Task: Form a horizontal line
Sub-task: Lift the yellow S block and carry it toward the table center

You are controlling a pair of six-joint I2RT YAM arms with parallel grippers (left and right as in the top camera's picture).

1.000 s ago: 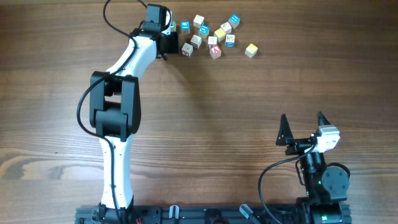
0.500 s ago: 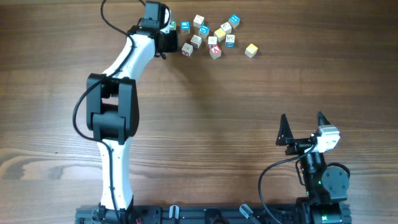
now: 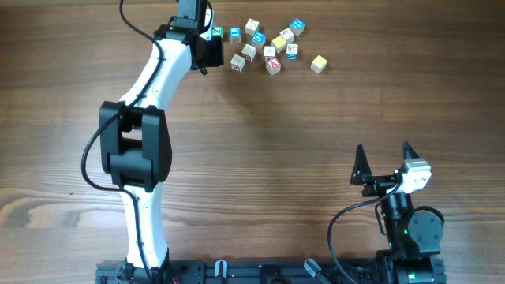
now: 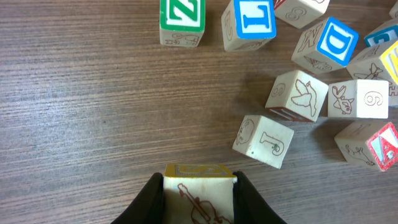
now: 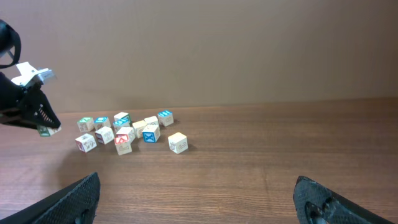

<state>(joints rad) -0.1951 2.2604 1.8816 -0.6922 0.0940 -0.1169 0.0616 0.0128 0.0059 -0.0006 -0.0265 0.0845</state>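
On the wooden table (image 3: 331, 118), the left arm (image 3: 154, 79) reached to the upper left of the overhead frame. The right tool (image 3: 383, 150) sat at the lower right, jaws spread wide with nothing between them. The letter cubes (image 3: 269, 51) lay in a loose cluster at top centre, not edge to edge, and just left of them the left tool (image 4: 199, 182) was clenched on one pale cube (image 4: 200, 202).

table (image 3: 316, 134): matt grained wood | cubes (image 4: 263, 141): pale painted wood | left arm (image 3: 162, 71): glossy white plastic
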